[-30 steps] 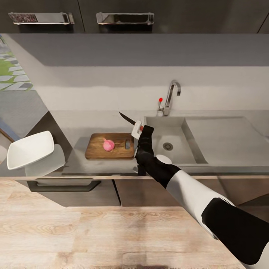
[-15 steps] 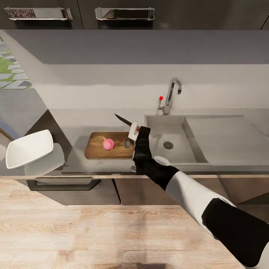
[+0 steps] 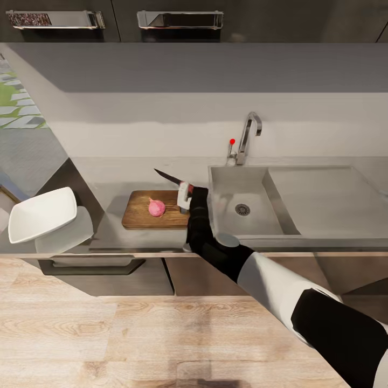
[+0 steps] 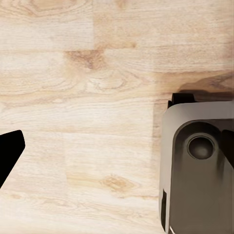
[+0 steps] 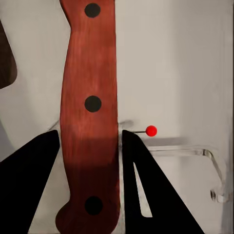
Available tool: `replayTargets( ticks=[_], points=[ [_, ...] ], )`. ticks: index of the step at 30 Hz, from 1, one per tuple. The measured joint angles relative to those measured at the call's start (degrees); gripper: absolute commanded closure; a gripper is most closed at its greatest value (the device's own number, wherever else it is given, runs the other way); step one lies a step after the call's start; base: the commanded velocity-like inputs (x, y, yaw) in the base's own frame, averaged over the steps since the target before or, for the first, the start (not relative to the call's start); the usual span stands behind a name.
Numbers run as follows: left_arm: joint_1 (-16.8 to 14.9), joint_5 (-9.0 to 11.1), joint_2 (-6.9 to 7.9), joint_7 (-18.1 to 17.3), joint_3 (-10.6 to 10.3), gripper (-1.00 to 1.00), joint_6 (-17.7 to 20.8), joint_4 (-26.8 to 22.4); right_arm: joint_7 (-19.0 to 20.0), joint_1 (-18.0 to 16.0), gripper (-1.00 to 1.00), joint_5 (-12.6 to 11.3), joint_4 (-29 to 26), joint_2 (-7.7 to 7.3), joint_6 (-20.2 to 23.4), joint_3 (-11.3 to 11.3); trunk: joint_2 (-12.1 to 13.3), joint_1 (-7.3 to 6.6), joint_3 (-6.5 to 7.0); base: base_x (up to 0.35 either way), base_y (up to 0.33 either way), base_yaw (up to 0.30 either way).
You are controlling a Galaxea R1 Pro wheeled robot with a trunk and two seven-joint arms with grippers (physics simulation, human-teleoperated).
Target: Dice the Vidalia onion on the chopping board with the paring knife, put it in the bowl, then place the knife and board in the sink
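On the grey countertop (image 3: 108, 178) lies the brown chopping board (image 3: 143, 215), and the pink Vidalia onion (image 3: 156, 207) rests whole on its middle. My right gripper (image 3: 185, 195) hovers over the board's right end, shut on the paring knife (image 3: 168, 177). The dark blade points back and to the left, above the board's far edge. In the right wrist view the red handle (image 5: 90, 97) sits clamped between the black fingers (image 5: 36, 170) of my right gripper (image 5: 90, 139). The white bowl (image 3: 43, 214) stands at the counter's left corner. The sink (image 3: 253, 215) lies right of the board. My left gripper (image 4: 119, 151) hangs open over the floor.
The chrome tap (image 3: 247, 134) with its red knob (image 3: 232, 141) stands behind the basin, and the drainboard (image 3: 323, 194) stretches to its right. Dark upper cabinets with steel handles (image 3: 179, 19) hang overhead. Wooden floor (image 3: 108, 334) runs along the counter front. The robot's base (image 4: 200, 170) shows below my left arm.
My right gripper has carried the paring knife leftwards, from the sink's left rim to above the board's right end. The onion and the board have not moved.
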Motion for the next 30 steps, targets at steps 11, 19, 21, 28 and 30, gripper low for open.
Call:
replayTargets(
  ticks=[11,19,21,28,30],
  points=[
    [0.02,0.0,0.04,0.01,0.04,-1.0,0.0,0.0,-4.82,3.14,1.0,-1.09,-3.34,0.0,0.14,0.87,0.0,0.0,0.0,0.0,0.0,0.0],
    [0.0,0.0,0.08,0.01,0.07,-1.0,0.0,0.0,-5.89,5.42,1.0,-1.83,-3.98,0.0,0.13,2.95,0.0,0.0,0.0,0.018,0.009,0.0],
    [0.0,0.0,0.08,0.02,0.07,-1.0,-0.01,0.0,-6.34,5.84,1.0,-1.82,-4.09,0.0,0.09,3.4,0.0,-0.01,0.0,0.121,0.102,0.0],
    [0.02,0.0,0.08,0.01,0.07,-1.0,-0.01,0.0,-6.83,6.36,1.0,-3.92,-4.16,0.0,0.05,3.69,0.0,-0.02,0.0,0.19,0.178,0.0],
    [0.01,0.03,0.08,0.01,0.07,-1.0,-0.01,0.0,-7.18,6.55,1.0,-4.29,-4.16,0.0,0.06,3.72,0.0,-0.02,0.0,0.164,0.143,0.0]
  ],
)
